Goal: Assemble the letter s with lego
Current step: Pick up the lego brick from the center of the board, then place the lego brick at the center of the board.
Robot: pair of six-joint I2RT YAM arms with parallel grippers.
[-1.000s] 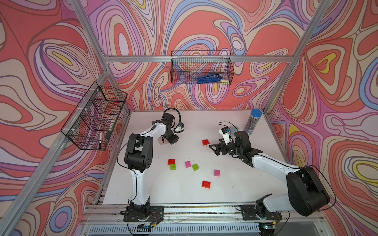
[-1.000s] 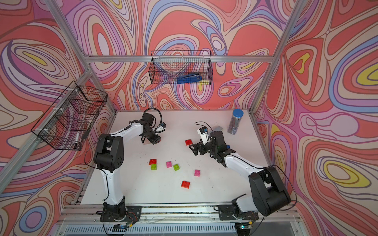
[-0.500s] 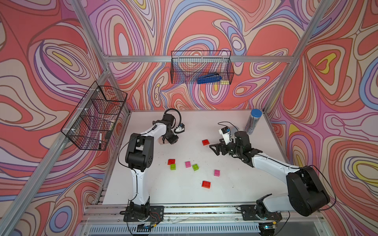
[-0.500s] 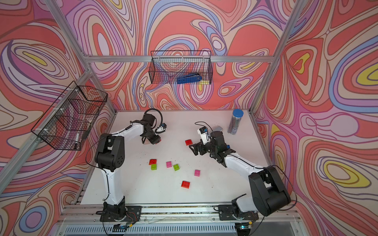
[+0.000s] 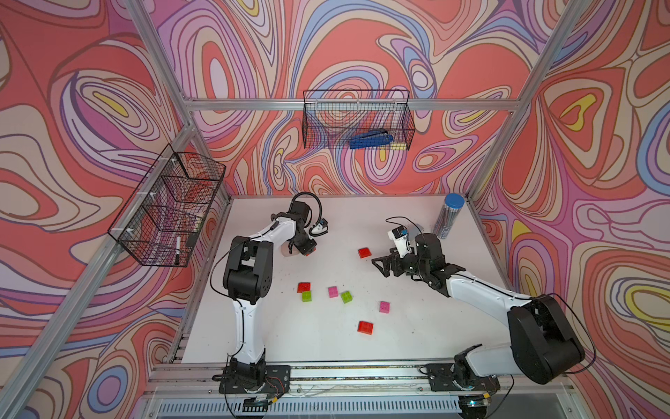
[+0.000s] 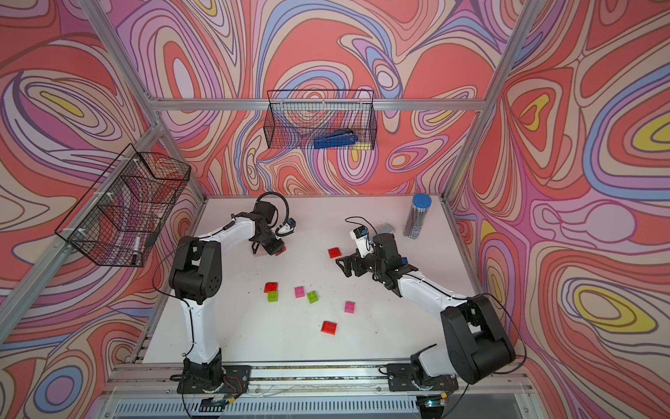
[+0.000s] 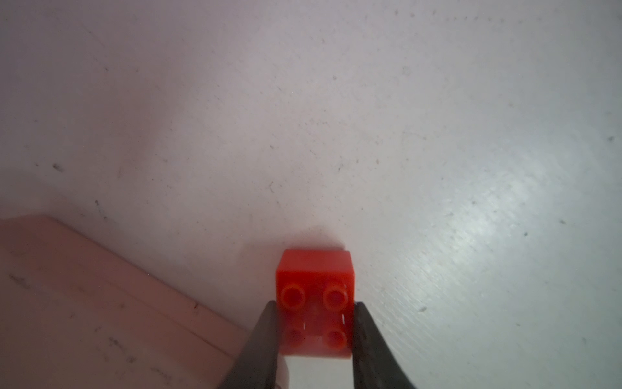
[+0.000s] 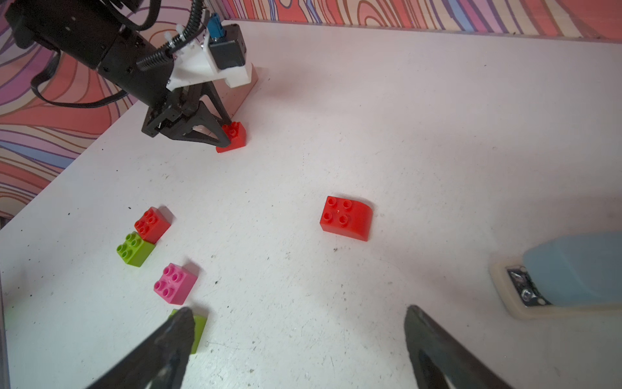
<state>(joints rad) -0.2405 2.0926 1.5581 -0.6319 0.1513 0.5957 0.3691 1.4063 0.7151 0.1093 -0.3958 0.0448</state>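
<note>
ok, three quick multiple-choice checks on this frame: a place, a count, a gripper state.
1. The blue-capped tube stands: A) at the table's far right corner; B) in the side basket; C) between the two arms.
2. Pink bricks on the table: A) one; B) two; C) four.
3. The left gripper is: A) open above a green brick; B) shut on nothing; C) shut on a red brick.
1 A, both top views show it there; 2 B, they show two; 3 C, the left wrist view shows its fingers pressing the brick's sides.
</note>
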